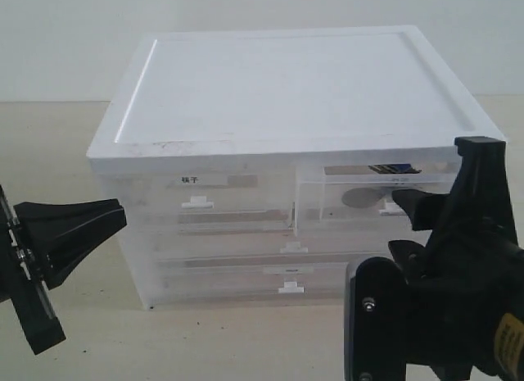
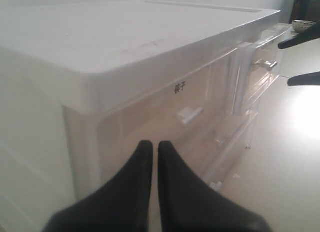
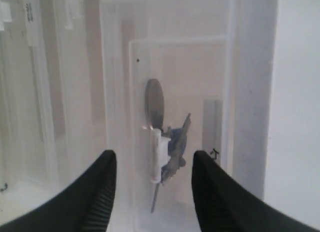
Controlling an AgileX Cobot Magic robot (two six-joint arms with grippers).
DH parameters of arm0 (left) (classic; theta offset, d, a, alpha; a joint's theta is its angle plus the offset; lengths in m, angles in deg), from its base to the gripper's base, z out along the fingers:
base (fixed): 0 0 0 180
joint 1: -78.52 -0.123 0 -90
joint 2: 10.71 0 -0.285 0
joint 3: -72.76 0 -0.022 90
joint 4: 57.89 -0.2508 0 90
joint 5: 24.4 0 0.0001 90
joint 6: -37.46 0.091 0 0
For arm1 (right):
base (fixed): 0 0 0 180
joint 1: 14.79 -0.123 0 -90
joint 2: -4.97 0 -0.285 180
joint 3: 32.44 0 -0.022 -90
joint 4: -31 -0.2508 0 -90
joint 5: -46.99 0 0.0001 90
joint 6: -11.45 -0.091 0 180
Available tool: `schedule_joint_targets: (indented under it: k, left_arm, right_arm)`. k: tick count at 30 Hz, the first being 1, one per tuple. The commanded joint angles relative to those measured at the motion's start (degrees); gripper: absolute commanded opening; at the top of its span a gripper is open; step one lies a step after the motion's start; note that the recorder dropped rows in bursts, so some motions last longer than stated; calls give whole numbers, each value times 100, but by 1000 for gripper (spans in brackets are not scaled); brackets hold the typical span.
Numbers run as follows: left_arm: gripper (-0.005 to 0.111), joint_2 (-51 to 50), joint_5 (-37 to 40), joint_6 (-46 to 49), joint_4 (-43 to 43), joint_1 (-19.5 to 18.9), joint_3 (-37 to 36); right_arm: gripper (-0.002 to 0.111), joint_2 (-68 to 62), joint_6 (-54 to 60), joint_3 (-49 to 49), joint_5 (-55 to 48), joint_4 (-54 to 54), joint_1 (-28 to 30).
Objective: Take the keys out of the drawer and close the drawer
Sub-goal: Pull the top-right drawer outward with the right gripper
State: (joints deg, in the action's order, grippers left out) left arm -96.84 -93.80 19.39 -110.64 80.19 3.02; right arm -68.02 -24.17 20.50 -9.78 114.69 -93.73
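The drawer (image 1: 344,202) is the upper right half-width one of a white cabinet and stands pulled out a little. In the gap behind its front, the keys (image 1: 390,168) show as a dark blue and silver bit. Through the translucent front, the right wrist view shows the keys (image 3: 176,146) behind the white tab handle (image 3: 156,157). My right gripper (image 1: 394,223) is half open, and its fingers straddle the handle (image 1: 391,207) without touching it. Shut on nothing, my left gripper (image 1: 119,215) hangs beside the cabinet's left front corner.
The twin drawer labelled in black characters (image 1: 190,180) is shut at upper left, with full-width drawers (image 1: 291,269) below. The cabinet (image 2: 150,37) fills the left wrist view, close to the shut left gripper (image 2: 151,144). A small bowl (image 2: 303,25) sits far behind.
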Motion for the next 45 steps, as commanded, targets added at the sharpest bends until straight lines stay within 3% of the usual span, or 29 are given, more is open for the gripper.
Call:
schedule_joint_targets:
  k: [1,7,11,26,31,37,38,45]
  left_arm:
    - [5,-42,-56,-52,-78,40,61]
    - [5,-42,-56,-161,-238,40,61]
    - [5,-42,-56,-161,-238,40,61]
    - [5,-42,-56,-161,-280,40,61]
    - [5,-42,-56,-161,-280,40,61]
    - [5,-42,-56,-161,-230,40,61]
    - [5,-42,-56,-161,-218,40,61]
    - [5,-42,-56,-161,-218,40,61]
  right_arm:
    - [42,-8,-254,17,524,126,337]
    - [42,-8,-511,17,429,434,814]
    - [42,-8,-545,17,1133,451,999]
    - [41,-79,-707,17,943,541,1051]
    - [17,-593,-553,17,843,520,1175]
    - [11,-919,-634,-77,112,756,1175]
    - [0,-919,-578,-172,100,453,996]
    - [0,-919,-301,-232,-749,-980,-630]
